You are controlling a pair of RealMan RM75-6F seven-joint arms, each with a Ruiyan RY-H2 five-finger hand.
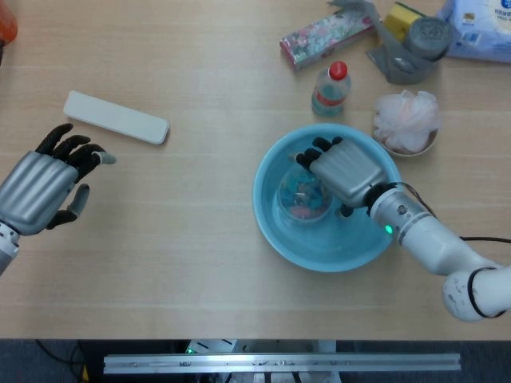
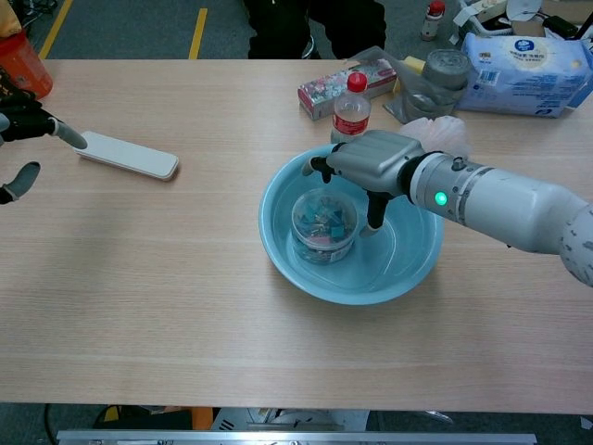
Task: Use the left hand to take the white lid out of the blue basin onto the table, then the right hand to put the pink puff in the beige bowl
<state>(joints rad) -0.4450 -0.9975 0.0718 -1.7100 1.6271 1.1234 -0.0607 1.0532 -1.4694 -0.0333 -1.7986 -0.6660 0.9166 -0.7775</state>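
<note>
The long white lid lies flat on the table at the left. My left hand hovers just left of it, fingers spread and holding nothing. The blue basin holds a clear jar of coloured clips. My right hand hangs inside the basin over the jar's right side, fingers arched, thumb pointing down, nothing in its grasp. The pink puff sits in the beige bowl behind the basin.
A water bottle with a red cap stands just behind the basin. A floral box, a grey tape roll and a tissue pack lie at the back right. An orange object is at the far left.
</note>
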